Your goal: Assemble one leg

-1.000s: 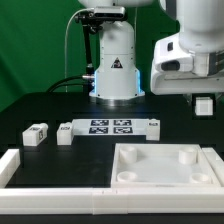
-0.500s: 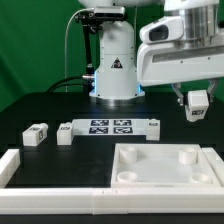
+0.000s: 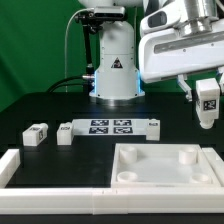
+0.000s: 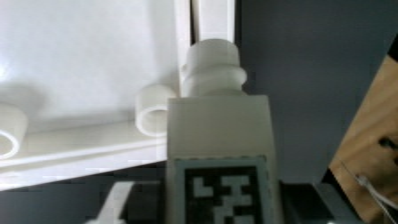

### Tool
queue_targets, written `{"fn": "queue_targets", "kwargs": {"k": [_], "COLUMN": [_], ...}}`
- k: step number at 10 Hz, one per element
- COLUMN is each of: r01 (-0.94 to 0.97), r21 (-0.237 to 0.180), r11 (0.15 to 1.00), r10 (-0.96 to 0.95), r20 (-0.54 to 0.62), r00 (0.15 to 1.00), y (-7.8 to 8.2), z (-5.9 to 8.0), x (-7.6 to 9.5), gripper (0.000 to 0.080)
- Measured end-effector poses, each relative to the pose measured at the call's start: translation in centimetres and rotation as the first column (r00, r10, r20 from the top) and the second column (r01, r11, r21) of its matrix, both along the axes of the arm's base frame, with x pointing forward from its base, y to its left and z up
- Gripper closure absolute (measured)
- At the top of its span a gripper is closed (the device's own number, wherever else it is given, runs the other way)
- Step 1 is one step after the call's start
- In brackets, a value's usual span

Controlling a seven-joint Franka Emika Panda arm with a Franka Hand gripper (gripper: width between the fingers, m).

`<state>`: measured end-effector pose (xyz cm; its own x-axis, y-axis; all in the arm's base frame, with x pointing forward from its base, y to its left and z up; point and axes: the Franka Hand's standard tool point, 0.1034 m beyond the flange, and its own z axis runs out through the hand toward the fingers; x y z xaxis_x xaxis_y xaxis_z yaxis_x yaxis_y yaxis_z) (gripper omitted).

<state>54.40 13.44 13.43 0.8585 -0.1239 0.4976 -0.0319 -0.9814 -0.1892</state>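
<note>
My gripper (image 3: pixel 207 93) is shut on a leg (image 3: pixel 207 104), a small white block with a black-and-white tag, and holds it in the air at the exterior view's right, above and behind the far right corner of the white square panel (image 3: pixel 150 172). In the wrist view the held leg (image 4: pixel 217 120) points its round peg end away from the camera, with its tag between the fingers of my gripper (image 4: pixel 226 200); the panel (image 4: pixel 89 60) with its round sockets lies below. Two more legs (image 3: pixel 37 134) (image 3: pixel 66 132) lie on the table at the exterior view's left.
The marker board (image 3: pixel 122 126) lies in the middle behind the panel. A white raised border (image 3: pixel 40 180) runs along the front and left of the table. The arm's white base (image 3: pixel 115 65) stands at the back centre.
The wrist has swung to the exterior view's right and turned. The held leg has moved right with it, and its tag now faces the exterior camera.
</note>
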Motion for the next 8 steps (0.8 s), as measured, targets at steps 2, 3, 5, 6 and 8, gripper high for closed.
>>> {"fn": "queue_targets", "kwargs": {"k": [2, 3, 5, 6, 8], "r01": [-0.002, -0.079, -0.144, -0.159, -0.175], "r21": [-0.005, -0.053, -0.116, -0.134, -0.164], "r11": [1.000, 0.995, 0.983, 0.978, 0.971], "r10": [0.002, 0.080, 0.151, 0.170, 0.191], "r20": [0.041, 0.020, 0.061, 0.071, 0.088], "r00": [0.999, 0.997, 0.987, 0.983, 0.978], "y": [0.5, 0.5, -0.4, -0.7, -1.8], "z": [-1.7, -2.8, -2.3, -2.5, -2.7], "x": [-0.6, 0.4, 4.6, 5.7, 7.4], "gripper": [0.0509, 0.0509, 0.0509, 0.0509, 0.0509]}}
